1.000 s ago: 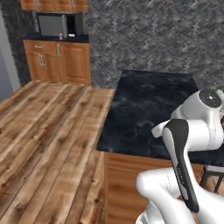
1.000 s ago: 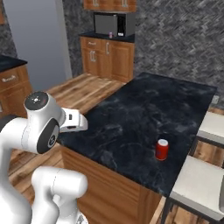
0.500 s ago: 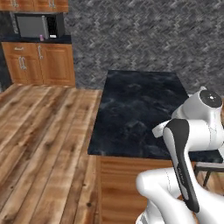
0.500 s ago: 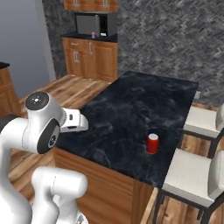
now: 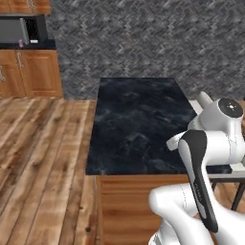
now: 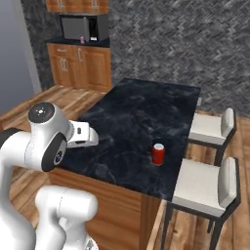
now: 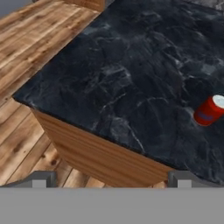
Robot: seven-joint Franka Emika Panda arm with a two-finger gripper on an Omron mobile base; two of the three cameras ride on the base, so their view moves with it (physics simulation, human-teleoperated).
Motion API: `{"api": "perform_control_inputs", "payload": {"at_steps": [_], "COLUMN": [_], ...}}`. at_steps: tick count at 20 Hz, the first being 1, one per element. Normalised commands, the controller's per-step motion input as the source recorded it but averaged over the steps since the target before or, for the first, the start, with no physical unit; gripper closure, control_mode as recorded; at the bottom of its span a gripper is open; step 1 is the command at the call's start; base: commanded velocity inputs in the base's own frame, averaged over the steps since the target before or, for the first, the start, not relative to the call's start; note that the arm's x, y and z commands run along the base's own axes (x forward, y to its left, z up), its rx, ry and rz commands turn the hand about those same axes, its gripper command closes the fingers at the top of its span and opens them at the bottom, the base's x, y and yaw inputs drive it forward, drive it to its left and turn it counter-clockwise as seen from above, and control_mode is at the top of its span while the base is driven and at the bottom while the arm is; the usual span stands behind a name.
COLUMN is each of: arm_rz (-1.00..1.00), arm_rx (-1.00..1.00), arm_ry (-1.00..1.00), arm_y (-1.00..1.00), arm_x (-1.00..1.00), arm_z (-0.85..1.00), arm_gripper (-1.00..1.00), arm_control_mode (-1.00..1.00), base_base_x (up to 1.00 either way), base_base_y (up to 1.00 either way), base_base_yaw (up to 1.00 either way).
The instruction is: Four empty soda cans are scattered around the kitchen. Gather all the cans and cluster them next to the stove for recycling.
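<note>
Red soda can point(image 6: 158, 154) standing on the black marbled island counter point(image 6: 141, 117).

1 small red cylinder with a silver top is sitting upright near the counter's stool-side edge, beside 2 white cushioned stools point(image 6: 210, 181). The gripper point(image 7: 109, 181) is hovering off the wooden-sided corner, its tips set wide apart, holding nothing.

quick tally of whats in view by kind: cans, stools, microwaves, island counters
soda cans: 2, one red, upright on the island near its stool-side edge, one pinkish on the far counter by the microwave
stools: 2, white seats, the nearer and the farther, both beside the island
microwave: 1, on the far counter
island counter: 1, black marbled top
total: 6
</note>
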Motion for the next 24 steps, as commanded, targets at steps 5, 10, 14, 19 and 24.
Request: {"api": "perform_control_inputs", "payload": {"at_steps": [5, 10, 14, 19, 24], "arm_rz": [0.00, 0.00, 0.00, 0.00, 0.00], "arm_rx": [0.00, 0.00, 0.00, 0.00, 0.00], "arm_ry": [0.00, 0.00, 0.00, 0.00, 0.00], "arm_y": [0.00, 0.00, 0.00, 0.00, 0.00], "arm_x": [0.00, 0.00, 0.00, 0.00, 0.00], "arm_z": [0.00, 0.00, 0.00, 0.00, 0.00], "arm_gripper": [-1.00, -1.00, -1.00, -1.00, -1.00], "arm_control_mode": [1.00, 1.00, 1.00, 1.00, 1.00], "base_base_x": [0.00, 0.00, 0.00, 0.00, 0.00], "base_base_y": [0.00, 0.00, 0.00, 0.00, 0.00], "base_base_yaw": [-0.29, -0.29, -0.28, -0.27, -0.25]}}
